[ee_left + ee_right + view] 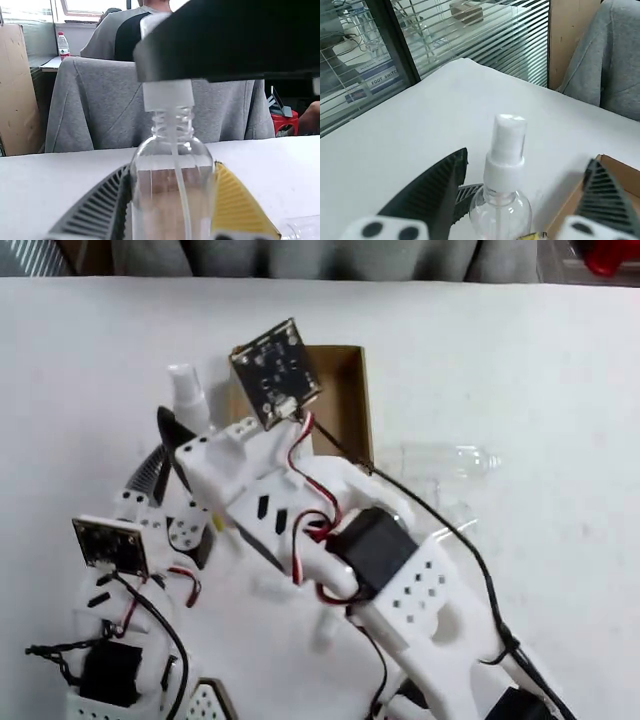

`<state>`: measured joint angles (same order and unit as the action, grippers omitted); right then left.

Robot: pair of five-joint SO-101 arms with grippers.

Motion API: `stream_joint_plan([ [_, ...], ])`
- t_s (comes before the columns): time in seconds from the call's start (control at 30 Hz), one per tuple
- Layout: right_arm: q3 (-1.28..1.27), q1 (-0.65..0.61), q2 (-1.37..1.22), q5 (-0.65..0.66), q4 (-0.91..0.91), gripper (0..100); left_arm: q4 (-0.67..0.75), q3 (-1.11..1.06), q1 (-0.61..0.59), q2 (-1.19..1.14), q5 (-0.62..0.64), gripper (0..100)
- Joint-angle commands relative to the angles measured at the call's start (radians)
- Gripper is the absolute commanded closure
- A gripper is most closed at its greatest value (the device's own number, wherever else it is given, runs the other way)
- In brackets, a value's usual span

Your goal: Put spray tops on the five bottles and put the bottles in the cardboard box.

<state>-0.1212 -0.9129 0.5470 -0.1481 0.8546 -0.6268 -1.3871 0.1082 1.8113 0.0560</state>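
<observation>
your left gripper [171, 175] is clamped on a bottle [172, 200] of clear plastic, its grey and yellow fingers [100, 210] pressed to either side of the rounded body. the bottle stands upright between them. a white spray top [167, 95] sits on its threaded neck, and the dip tube runs down inside. your right gripper [527, 160] is spread wide around that top, its dark fingers off it on both sides. just beyond sits the cardboard box [350, 390]. farther off, a second bottle [455, 462] lies on the table [520, 360].
</observation>
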Motion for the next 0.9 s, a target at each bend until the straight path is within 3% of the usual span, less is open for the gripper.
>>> stream_joint_plan([
  [0.0,0.140,0.001,0.022,0.005,0.116,62.9,0.037,0.003,0.001,0.013,0.008,97],
  [0.1,0.169,0.001,0.022,0.005,0.139,70.5,0.037,0.003,0.001,0.013,0.008,97],
  [0.27,0.172,0.008,0.025,0.005,0.087,99.7,0.034,0.003,0.001,0.013,0.006,97],
  [0.37,0.170,0.042,0.019,0.005,0.058,93.5,0.032,0.003,0.001,0.013,0.006,97],
  [0.5,0.166,0.099,0.018,0.000,-0.045,98.8,0.038,-0.026,0.001,0.013,0.005,97],
  [0.67,0.109,0.116,0.015,-0.114,-0.148,98.2,0.034,-0.021,0.002,0.013,0.005,97],
  [0.87,-0.040,0.116,0.015,-0.115,-0.354,98.3,0.032,-0.023,0.002,0.013,0.005,97],
])
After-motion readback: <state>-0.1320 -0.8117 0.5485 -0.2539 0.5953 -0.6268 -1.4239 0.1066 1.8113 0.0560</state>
